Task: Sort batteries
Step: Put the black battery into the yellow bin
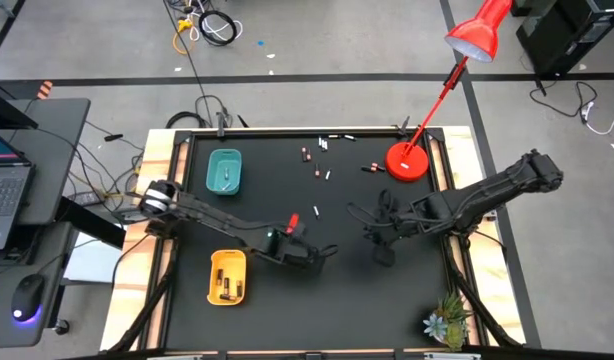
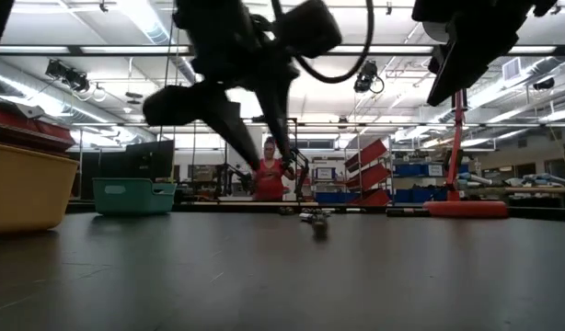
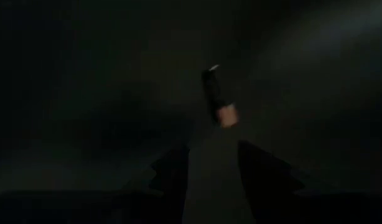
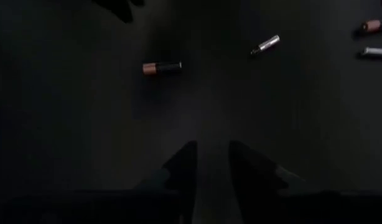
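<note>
Several batteries lie loose on the black mat's far half [image 1: 317,170]; some are dark with a copper end, some silver. In the left wrist view one dark, copper-ended battery [image 3: 218,97] lies on the mat just ahead of my left gripper [image 3: 213,168], which is open and touches nothing. My left gripper [image 1: 325,256] hovers at the mat's middle, near side. My right gripper [image 4: 211,155] is open above bare mat, with a copper-ended battery [image 4: 161,67] and a silver one [image 4: 265,45] farther ahead. It sits right of centre [image 1: 367,226].
A teal tray [image 1: 224,171] stands far left and a yellow tray [image 1: 227,277] near left, with batteries in it. A red desk lamp's base [image 1: 407,162] sits far right. A potted plant [image 1: 447,322] stands at the near right corner. A person in red [image 2: 269,179] is beyond the table.
</note>
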Robot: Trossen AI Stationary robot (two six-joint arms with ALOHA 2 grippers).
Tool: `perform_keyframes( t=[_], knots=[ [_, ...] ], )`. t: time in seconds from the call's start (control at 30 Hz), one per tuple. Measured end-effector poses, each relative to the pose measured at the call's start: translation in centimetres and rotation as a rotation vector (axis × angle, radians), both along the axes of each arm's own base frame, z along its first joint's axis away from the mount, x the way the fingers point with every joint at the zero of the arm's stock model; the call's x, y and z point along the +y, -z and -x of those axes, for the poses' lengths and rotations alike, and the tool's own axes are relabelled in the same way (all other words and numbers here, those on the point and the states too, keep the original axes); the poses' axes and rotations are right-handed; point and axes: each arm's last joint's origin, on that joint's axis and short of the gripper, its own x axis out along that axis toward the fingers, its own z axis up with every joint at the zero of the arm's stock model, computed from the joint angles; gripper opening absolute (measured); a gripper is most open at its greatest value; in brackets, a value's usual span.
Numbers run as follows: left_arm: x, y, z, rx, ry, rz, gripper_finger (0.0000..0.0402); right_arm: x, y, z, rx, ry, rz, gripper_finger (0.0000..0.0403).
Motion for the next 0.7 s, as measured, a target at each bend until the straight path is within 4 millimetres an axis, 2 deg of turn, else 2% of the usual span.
perform_keyframes(
  t=[0.33,0.53,0.7],
  knots=[
    [2.4,0.7,-0.6,0.018,-0.114,0.001,0.0147,0.0,-0.6,0.4,-0.028,-0.031,0.011,0.0099],
    [2.6,1.6,0.3,0.104,-0.111,-0.008,0.0148,0.1,-0.8,0.6,-0.036,-0.046,0.014,0.0096],
    [1.9,2.9,1.2,0.154,-0.081,0.004,0.0148,0.0,-1.1,0.7,-0.055,-0.045,0.008,0.0097]
  ],
)
